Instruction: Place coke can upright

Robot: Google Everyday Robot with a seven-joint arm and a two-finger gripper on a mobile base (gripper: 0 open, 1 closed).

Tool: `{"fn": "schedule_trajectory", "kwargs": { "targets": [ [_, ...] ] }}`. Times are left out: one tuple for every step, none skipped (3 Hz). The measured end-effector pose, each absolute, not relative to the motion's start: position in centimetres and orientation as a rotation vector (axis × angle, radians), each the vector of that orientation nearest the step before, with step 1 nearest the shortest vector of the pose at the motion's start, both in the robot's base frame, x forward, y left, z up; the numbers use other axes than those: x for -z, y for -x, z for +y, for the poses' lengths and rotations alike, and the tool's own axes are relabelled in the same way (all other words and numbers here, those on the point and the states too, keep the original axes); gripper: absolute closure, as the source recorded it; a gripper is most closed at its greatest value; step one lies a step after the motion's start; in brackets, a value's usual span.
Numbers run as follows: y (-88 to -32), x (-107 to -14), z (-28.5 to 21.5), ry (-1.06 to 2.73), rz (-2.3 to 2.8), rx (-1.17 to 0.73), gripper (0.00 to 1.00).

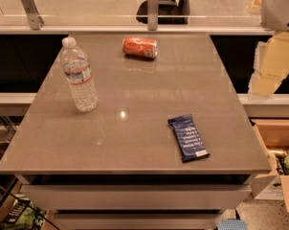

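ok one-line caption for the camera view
Can on its side at the table's far end, bottle upright left, bar front right, gripper beyond the right edge.

Warm, fairly even light falls from overhead onto the bench [149, 95]. One small bright spot of glare sits near its middle, and the glossy top faintly mirrors the can [140, 47] and the bottle [79, 75]. Shadows are short and soft, but it is dark under the front lip and in the gaps on either side. Everything looks slightly soft, and the print on the blue wrapper [188, 138] is unreadable. My jaws hang at the right edge, off the bench, pale and washed out.
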State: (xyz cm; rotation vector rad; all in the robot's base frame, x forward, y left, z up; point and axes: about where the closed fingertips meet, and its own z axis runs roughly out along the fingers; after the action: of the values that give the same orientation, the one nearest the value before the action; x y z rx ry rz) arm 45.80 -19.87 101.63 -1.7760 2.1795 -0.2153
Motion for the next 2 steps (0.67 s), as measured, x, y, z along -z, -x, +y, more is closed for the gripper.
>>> {"fn": "schedule_trajectory", "kwargs": {
  "targets": [
    [-47.9,-103.3,-17.9,1.818,2.176,0.259,0.00],
    [-49.6,-104.2,-15.8,1.838,2.152,0.274,0.00]
  ]
}}
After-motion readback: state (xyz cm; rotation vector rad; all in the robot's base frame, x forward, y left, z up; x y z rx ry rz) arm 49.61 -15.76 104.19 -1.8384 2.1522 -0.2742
